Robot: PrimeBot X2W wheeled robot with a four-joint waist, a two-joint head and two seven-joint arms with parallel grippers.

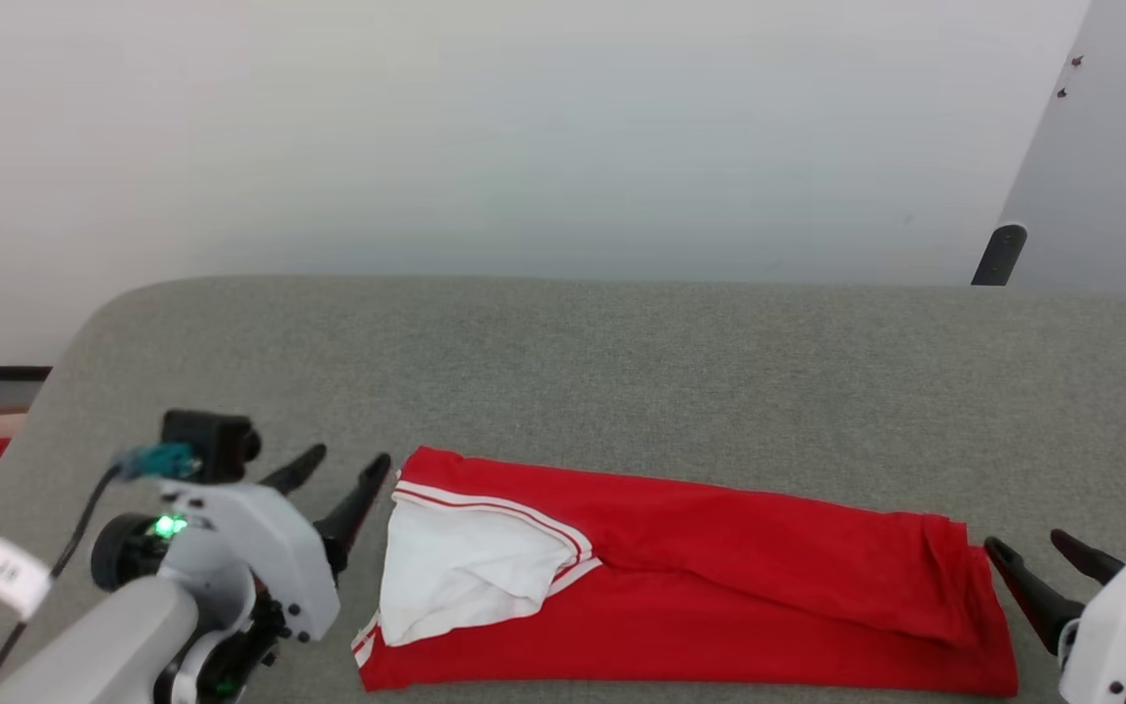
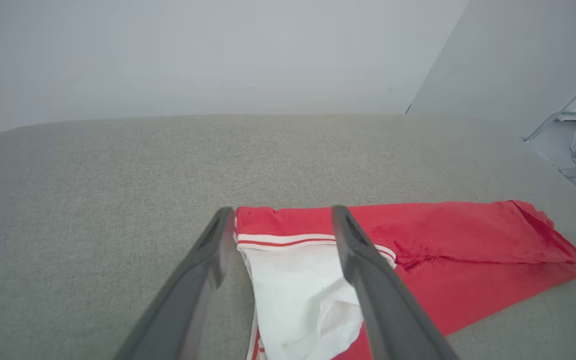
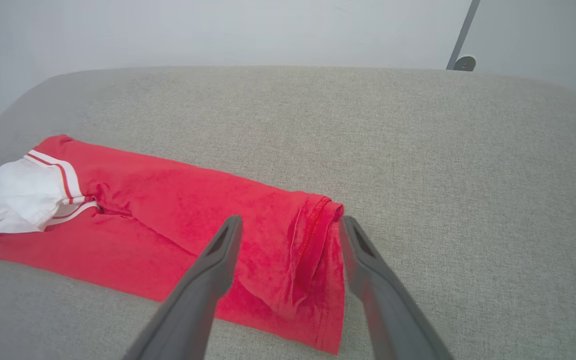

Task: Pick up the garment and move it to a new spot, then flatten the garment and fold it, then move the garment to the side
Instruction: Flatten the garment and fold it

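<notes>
Grey woven fabric covers the tabletop [image 1: 622,372] below a bare pale wall. The garment [image 1: 719,577] lies near its front edge, folded into a long red band with the white sleeve [image 1: 465,567] doubled over at the left end. Your left gripper [image 1: 346,462] sits just beside that sleeve end, fingers apart and empty. Your right gripper [image 1: 1030,543] waits just off the hem end, fingers also spread with nothing between them.

To my eye, another fold or the move aside comes next, and the layers are your risk. If you pinch only the top ply at either end, the band will peel open as you lift. The sleeve lies loose and could flop out. The hem end is rucked into a ridge, so a shallow bite there may slip. If you raise the two ends unevenly, the middle will sag and drag on the cloth.
</notes>
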